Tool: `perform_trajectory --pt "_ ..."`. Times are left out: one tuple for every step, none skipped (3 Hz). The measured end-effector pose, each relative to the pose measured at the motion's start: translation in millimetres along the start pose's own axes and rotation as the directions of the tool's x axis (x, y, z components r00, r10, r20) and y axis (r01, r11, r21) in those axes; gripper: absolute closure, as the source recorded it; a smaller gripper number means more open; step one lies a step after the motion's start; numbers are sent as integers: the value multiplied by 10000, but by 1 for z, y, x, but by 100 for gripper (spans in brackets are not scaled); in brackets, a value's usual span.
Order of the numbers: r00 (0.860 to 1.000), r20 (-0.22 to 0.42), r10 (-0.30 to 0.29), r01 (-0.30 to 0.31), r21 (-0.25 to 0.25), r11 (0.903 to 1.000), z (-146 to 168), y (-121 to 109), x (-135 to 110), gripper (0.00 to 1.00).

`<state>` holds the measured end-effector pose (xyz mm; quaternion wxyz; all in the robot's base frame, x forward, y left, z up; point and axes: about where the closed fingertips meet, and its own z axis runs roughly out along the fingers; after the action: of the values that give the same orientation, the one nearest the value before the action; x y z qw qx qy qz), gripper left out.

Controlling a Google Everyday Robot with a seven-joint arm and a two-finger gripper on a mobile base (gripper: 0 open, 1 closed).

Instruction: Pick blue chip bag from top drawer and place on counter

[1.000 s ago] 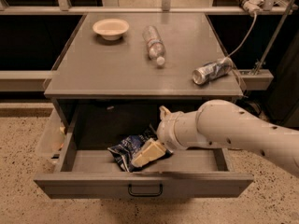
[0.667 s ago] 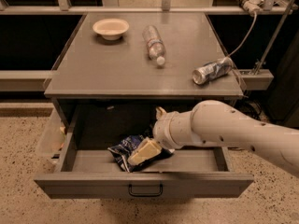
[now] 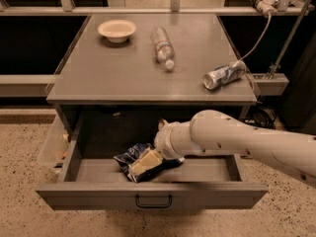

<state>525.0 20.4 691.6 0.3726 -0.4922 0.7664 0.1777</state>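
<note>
a: where's the blue chip bag (image 3: 129,157) at?

b: down in the pulled-out top drawer (image 3: 148,195), lying crumpled on the drawer floor near the front, a bit left of middle.

a: and the gripper (image 3: 145,163)?

b: reached down into the drawer, still moving down over the bag's right side. the white arm (image 3: 237,137) comes in from the right. honestly can't tell if it's clamped or open.

a: what's on the counter (image 3: 123,68)?

b: white bowl (image 3: 117,30) back left, clear plastic bottle (image 3: 162,47) lying on its side mid-back, crushed can (image 3: 224,75) near the right edge. all well apart.
</note>
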Motion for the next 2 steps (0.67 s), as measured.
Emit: perform_trajectory --pt "9997 12 254 -253 -174 9995 18 4 5 0" --pt "9989 -84 451 -453 -315 9985 34 8 13 0"
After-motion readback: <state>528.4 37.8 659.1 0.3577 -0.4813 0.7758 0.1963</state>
